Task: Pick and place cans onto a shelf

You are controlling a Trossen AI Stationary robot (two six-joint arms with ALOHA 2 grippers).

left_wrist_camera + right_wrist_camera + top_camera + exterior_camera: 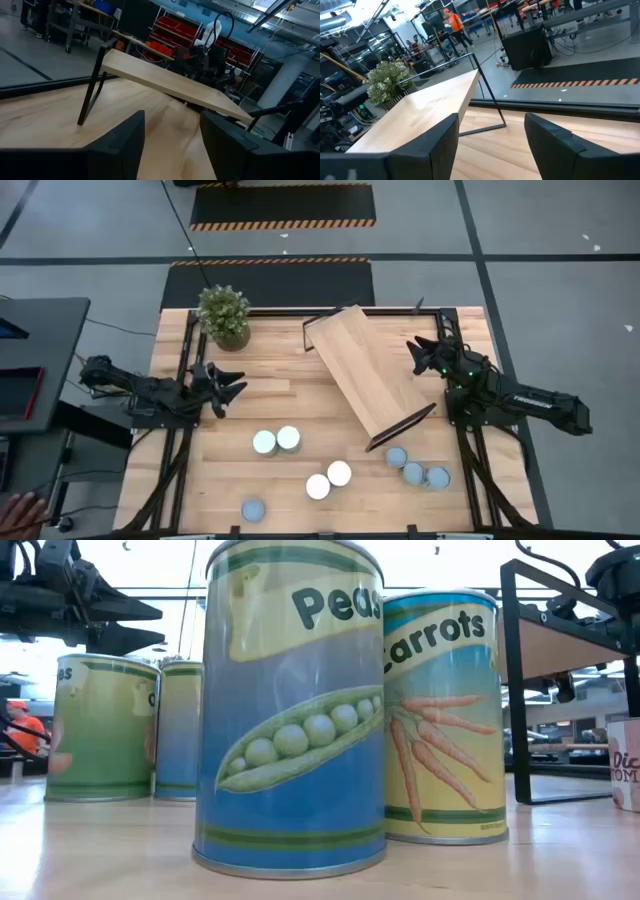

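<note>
Eight cans stand on the wooden desk (240, 395) in the lower half of the high frame, none on the shelf (368, 370), which lies askew across the upper centre, running from upper left to lower right. Two cans sit touching at lower centre-left (276, 441), two white-topped ones (329, 480) touch just below and right of them, a grey-topped single (253, 510) stands near the bottom edge, and three grey-topped cans (418, 470) cluster at lower right, just below the shelf's black end bracket. At desk level, a peas can (290, 705) fills the middle of the frame with a carrots can (442, 715) just beside it.

The left hand (228, 389) hovers at the left of the frame, below a potted plant (224, 316), its fingers about half open and gripping nothing; its wrist view shows the gap between the fingers (122, 145) empty, facing the shelf. The right hand (418, 352) hovers at the shelf's right edge, likewise about half open and empty, its fingers (432, 145) framing the board and the plant beyond.
</note>
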